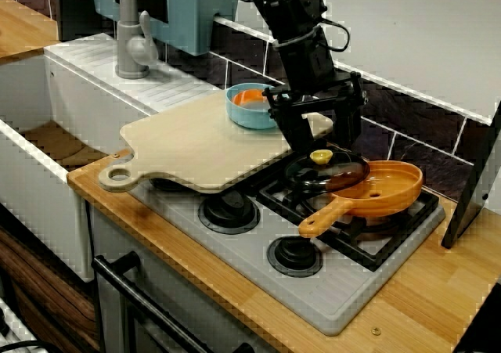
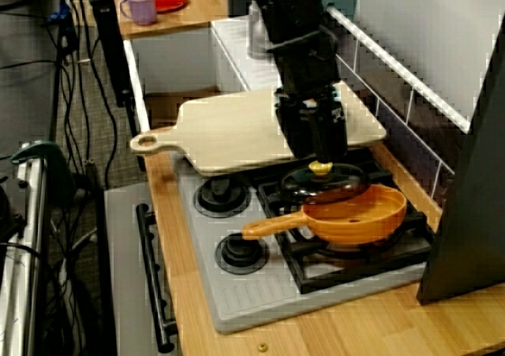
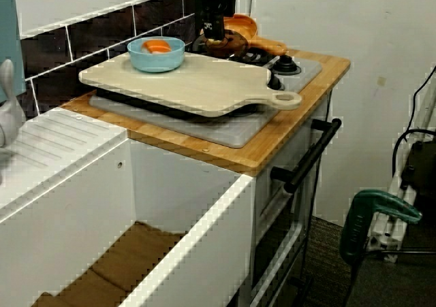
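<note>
In the front view my gripper (image 1: 321, 139) hangs open just above the yellow knob (image 1: 321, 156) of a dark glass lid (image 1: 329, 173), one finger on each side of the knob. The lid lies tilted, resting partly on the rim of an orange pan (image 1: 385, 187) on the back right burner. Seen from the stove's end, the gripper (image 2: 317, 144) stands straight over the knob (image 2: 320, 167). From the sink's end the arm (image 3: 212, 18) hides only a little of the lid (image 3: 227, 43). I cannot tell whether the fingers touch the knob.
A pale wooden cutting board (image 1: 200, 145) covers the left burners, with a blue bowl (image 1: 249, 109) holding something orange at its back. The pan's handle (image 1: 325, 218) points forward. A faucet (image 1: 133, 44) and sink (image 1: 43, 142) lie left. A dark panel (image 1: 476, 185) leans at the right.
</note>
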`<state>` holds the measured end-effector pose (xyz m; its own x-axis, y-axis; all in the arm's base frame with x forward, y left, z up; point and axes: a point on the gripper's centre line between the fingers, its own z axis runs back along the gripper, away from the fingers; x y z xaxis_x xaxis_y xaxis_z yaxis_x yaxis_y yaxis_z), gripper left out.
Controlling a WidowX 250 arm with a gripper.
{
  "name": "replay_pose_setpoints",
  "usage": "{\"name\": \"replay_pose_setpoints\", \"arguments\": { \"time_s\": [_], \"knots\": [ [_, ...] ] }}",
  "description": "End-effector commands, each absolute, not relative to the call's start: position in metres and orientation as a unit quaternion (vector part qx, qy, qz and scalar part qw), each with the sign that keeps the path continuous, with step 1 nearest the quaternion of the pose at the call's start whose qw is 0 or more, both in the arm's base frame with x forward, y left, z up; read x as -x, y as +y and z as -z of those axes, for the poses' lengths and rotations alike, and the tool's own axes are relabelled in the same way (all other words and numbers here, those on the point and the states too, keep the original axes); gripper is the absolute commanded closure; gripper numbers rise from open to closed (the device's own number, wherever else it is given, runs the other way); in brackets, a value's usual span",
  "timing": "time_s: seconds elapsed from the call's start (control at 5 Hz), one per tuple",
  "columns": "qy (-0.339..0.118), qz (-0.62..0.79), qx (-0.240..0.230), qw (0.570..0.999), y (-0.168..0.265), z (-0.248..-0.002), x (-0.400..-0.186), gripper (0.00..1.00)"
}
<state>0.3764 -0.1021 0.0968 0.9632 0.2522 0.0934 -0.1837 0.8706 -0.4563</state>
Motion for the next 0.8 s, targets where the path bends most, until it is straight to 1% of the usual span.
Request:
{"name": "replay_pose_setpoints", "arguments": {
  "time_s": [0.0, 0.6],
  "knots": [
    [-0.096, -0.106, 0.224, 0.964, -0.101, -0.098, -0.389, 0.0],
    [-0.089, -0.1, 0.213, 0.968, -0.103, -0.086, -0.39, 0.0]
  ]
}}
